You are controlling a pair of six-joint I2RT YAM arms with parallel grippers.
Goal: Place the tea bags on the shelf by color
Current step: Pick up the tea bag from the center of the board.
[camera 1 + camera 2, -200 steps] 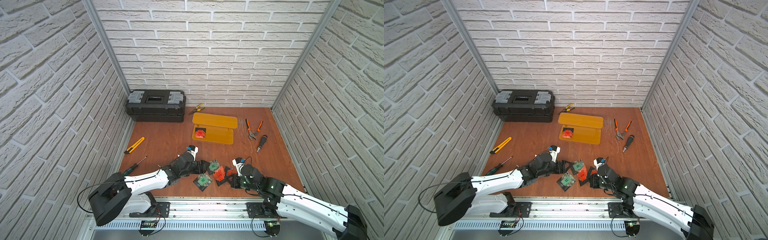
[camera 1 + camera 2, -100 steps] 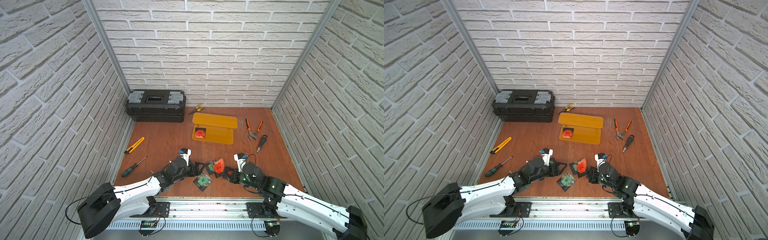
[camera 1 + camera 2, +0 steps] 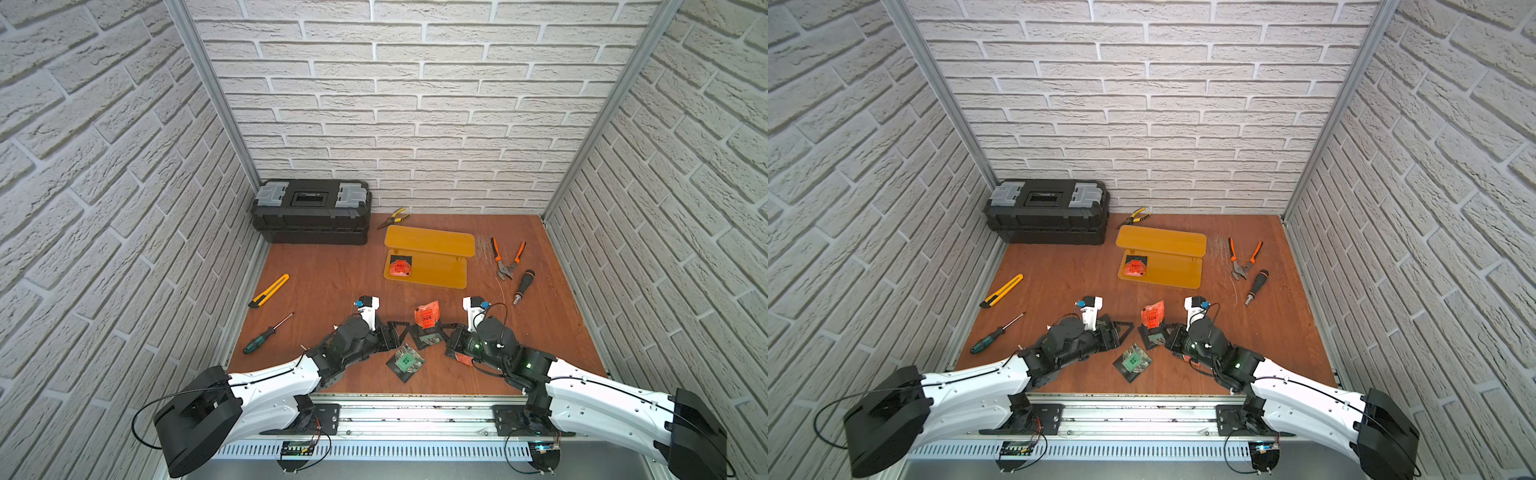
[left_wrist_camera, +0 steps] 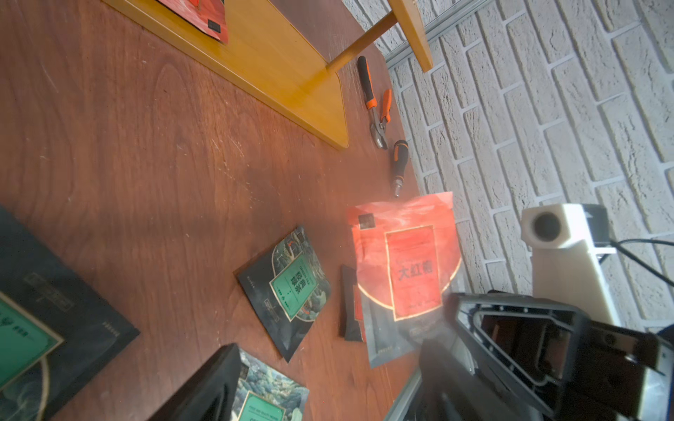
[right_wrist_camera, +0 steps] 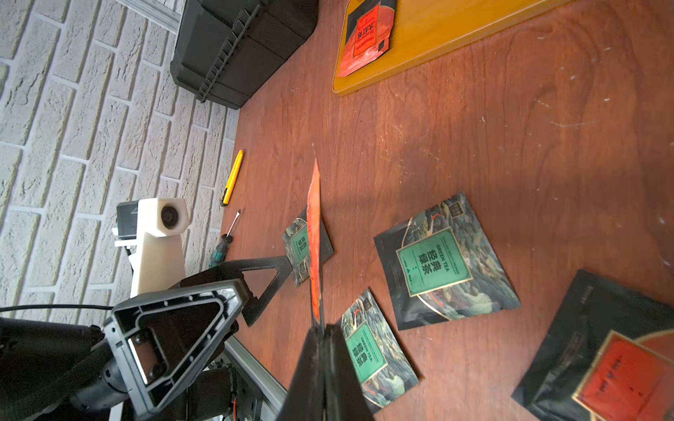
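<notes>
A red tea bag (image 3: 427, 316) is held up off the table (image 3: 332, 286) by the right gripper (image 5: 322, 337). The gripper is pinched tight on the bag's bottom edge, and the bag is stood up on its thin side. The left gripper (image 3: 397, 332) is seen just beside it, spread wide, with nothing in it. It is best moved aside so that the bag is not bumped.

Three green tea bags (image 5: 434, 264) are seen flat on the table near the grippers. A loose red tea bag (image 5: 620, 375) is seen there too. These should be passed over high enough that none is dragged along.

Farther back, well apart from the grippers, the shelf (image 3: 440, 272) is found. A put-away red tea bag (image 3: 399, 267) is seen on its bottom plate, at the end nearer the toolbox (image 3: 311, 212). Nothing is seen on the top plate. So the bottom plate is likely meant for red, and the held bag is best put next to that one.

The gap under the top plate looks low, so the bag should be tipped flat before it is slid in from the front. The thin posts should be missed. The bag looks light and bendy, so it should be set down low and only then let go. The put-away bag should not be pushed.
</notes>
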